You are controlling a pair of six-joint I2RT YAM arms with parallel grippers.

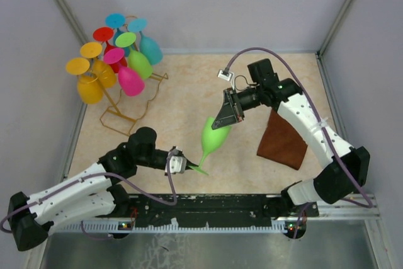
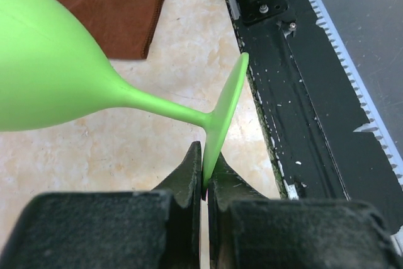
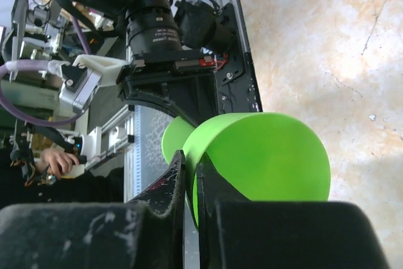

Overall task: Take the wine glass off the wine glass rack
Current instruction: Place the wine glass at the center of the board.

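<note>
A beige, marbled table (image 1: 189, 86) sits inside pale grey walls (image 1: 220, 4) with metal posts in the corners, and a black base rail (image 1: 214, 209) runs along its near edge. From above, the wine glass rack (image 1: 117, 116) stands in the far left corner, its gold wire arms hung with coloured glasses (image 1: 131, 80), and a folded brown cloth (image 1: 283, 143) lies to the right. The lime-green wine glass (image 1: 214, 135) is off the rack, held tilted above the middle of the table between both arms. The left gripper (image 1: 182, 163) has its foot and the right gripper (image 1: 223, 121) its bowl. Only the left wrist view shows that grip closely: the left gripper (image 2: 204, 165) has its fingers pressed on the thin edge of the foot, with the stem and bowl of the glass (image 2: 56, 74) slanting away toward the cloth (image 2: 113, 14). The right wrist view looks at the mouth of the glass (image 3: 264, 155), where the right gripper (image 3: 189, 168) pinches the bowl's wall at the rim, with the left arm (image 3: 151, 23) behind.
</note>
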